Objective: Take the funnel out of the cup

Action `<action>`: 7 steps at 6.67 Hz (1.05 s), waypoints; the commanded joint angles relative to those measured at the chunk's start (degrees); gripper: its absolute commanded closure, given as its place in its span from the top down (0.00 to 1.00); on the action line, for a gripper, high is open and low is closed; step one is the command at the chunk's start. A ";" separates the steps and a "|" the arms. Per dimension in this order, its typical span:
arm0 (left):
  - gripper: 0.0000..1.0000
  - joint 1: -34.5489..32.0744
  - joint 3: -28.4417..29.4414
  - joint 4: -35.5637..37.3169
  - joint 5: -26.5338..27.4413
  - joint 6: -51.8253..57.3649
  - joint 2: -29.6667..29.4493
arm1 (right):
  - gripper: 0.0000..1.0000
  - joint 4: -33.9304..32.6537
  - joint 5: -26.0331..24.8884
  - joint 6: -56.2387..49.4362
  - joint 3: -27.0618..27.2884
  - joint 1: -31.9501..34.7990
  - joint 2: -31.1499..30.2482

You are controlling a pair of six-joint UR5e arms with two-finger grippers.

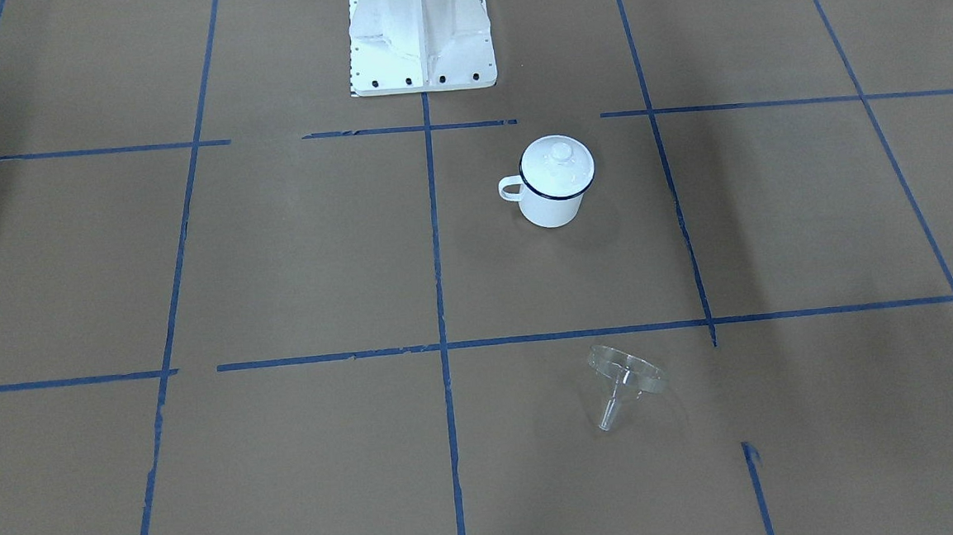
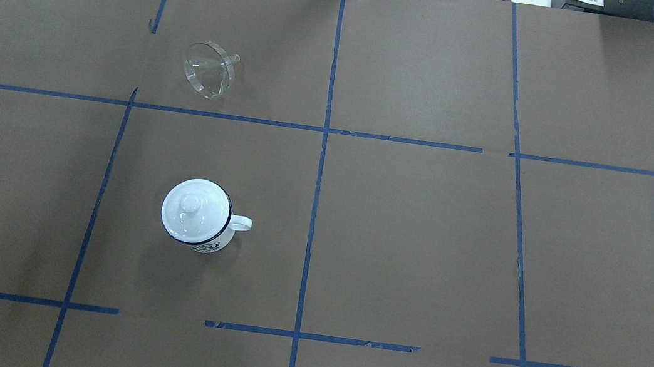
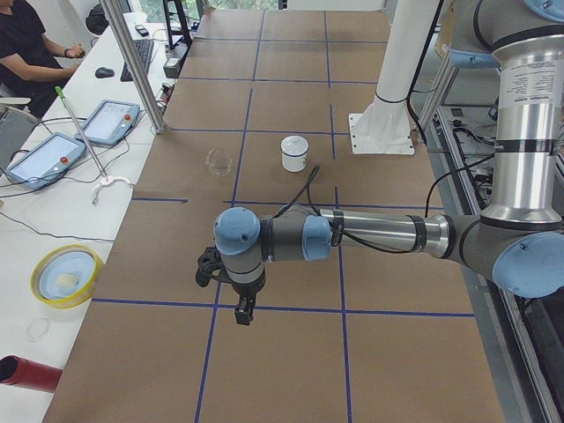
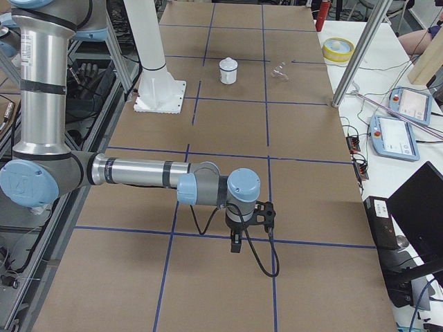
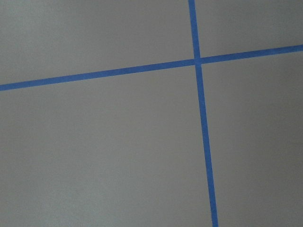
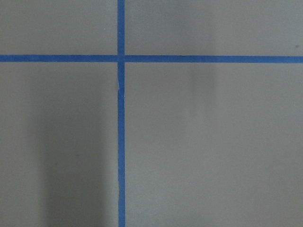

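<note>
The clear funnel lies on its side on the brown table paper, apart from the cup; it also shows in the overhead view. The white enamel cup with a dark blue rim stands upright, with a white knobbed lid on top. My left gripper shows only in the exterior left view, pointing down over bare paper far from both; I cannot tell whether it is open or shut. My right gripper shows only in the exterior right view, likewise far away, state unclear. Both wrist views show only paper and blue tape.
A white post with a flat foot stands behind the cup. Off the table's far side are a yellow bowl, a red cylinder, teach pendants, a metal post and a seated operator.
</note>
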 commanded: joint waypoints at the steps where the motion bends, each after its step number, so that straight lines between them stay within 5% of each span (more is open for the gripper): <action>1: 1.00 -0.27 -0.18 -0.84 -1.78 -1.84 -1.01 | 1.00 0.00 0.00 0.00 -0.03 0.00 -0.02; 7: 1.00 -0.09 2.91 -5.24 -1.16 -10.13 -1.90 | 1.00 0.00 0.00 0.00 0.06 0.00 -0.02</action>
